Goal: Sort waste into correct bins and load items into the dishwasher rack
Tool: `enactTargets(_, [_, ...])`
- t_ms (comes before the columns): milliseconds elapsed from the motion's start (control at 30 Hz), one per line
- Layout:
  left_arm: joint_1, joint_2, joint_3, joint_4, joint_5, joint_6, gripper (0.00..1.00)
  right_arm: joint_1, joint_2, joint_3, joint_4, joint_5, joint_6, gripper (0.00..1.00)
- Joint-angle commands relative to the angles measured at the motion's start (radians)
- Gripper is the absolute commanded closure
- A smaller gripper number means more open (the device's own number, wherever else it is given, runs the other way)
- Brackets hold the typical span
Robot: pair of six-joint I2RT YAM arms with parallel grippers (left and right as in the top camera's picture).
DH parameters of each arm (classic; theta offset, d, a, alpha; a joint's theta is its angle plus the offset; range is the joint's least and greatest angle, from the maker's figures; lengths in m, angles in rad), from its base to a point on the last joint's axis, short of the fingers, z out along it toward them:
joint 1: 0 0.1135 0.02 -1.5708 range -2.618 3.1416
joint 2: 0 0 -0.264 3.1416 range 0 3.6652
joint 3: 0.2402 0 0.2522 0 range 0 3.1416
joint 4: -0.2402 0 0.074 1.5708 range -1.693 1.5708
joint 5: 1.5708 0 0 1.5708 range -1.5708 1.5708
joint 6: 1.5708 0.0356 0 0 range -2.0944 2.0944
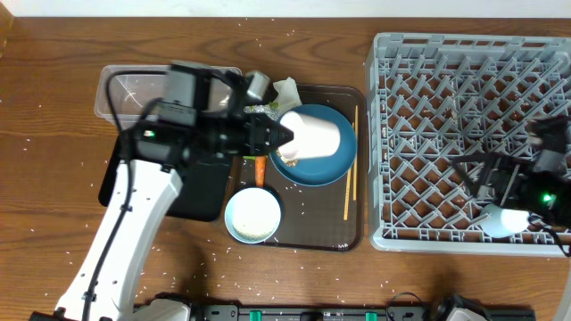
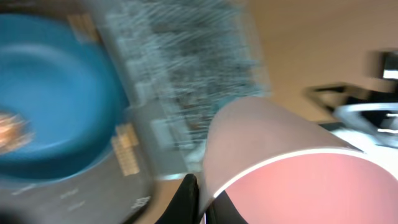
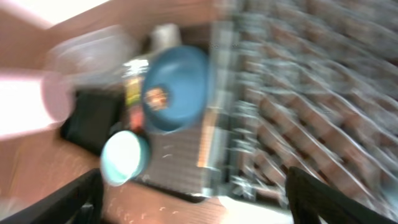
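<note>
My left gripper (image 1: 270,135) is shut on the rim of the small pink cup (image 1: 312,134) and holds it on its side above the large blue bowl (image 1: 317,168). The left wrist view shows the jaws (image 2: 200,200) pinching the cup wall (image 2: 298,174), with the blue bowl (image 2: 56,93) and a brown food lump (image 2: 11,132) beyond. My right gripper (image 1: 492,187) is open over the grey rack (image 1: 464,80), just above a white bowl (image 1: 504,219) lying in the rack. The right wrist view is blurred, and its fingers (image 3: 208,199) are spread wide.
On the dark brown serving tray (image 1: 330,236) are the small light-blue bowl (image 1: 253,216), a carrot (image 1: 260,168), chopsticks (image 1: 348,192), white tissue (image 1: 287,89) and a wrapper (image 1: 260,110). The clear tub (image 1: 125,89) and black tray (image 1: 203,192) are on the left.
</note>
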Motion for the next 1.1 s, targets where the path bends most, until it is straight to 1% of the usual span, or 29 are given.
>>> enactTargets(0, [0.017, 0.012, 0.007, 0.008, 0.377, 0.016, 0.94, 0.081, -0.002, 0.005, 0.015, -0.292, -0.169, 0.18])
enactTargets(100, [0.008, 0.012, 0.007, 0.023, 0.461, 0.016, 0.94, 0.173, -0.002, 0.005, 0.06, -0.365, -0.175, 0.16])
enactTargets(233, [-0.01, 0.01, 0.007, 0.023, 0.46, -0.003, 0.94, 0.293, -0.002, 0.005, 0.106, -0.437, -0.229, 0.17])
enactTargets(367, [-0.033, 0.01, 0.007, 0.023, 0.46, -0.004, 0.94, 0.406, -0.002, 0.005, 0.171, -0.44, -0.232, 0.18])
enactTargets(433, [-0.048, 0.01, 0.007, 0.022, 0.46, -0.016, 0.94, 0.455, -0.002, 0.005, 0.213, -0.437, -0.231, 0.18])
enactTargets(667, [-0.09, 0.01, 0.007, 0.023, 0.46, -0.029, 0.94, 0.553, 0.003, 0.005, 0.293, -0.425, -0.222, 0.18])
enactTargets(733, [-0.095, 0.01, 0.007, 0.024, 0.46, -0.029, 0.94, 0.577, 0.013, 0.005, 0.294, -0.394, -0.206, 0.22])
enactTargets(833, [-0.095, 0.01, 0.007, 0.033, 0.46, -0.03, 0.94, 0.613, 0.035, 0.005, 0.297, -0.352, -0.204, 0.23])
enactTargets(1067, [-0.095, 0.01, 0.007, 0.061, 0.46, -0.033, 0.94, 0.676, 0.097, 0.005, 0.375, -0.354, -0.158, 0.3])
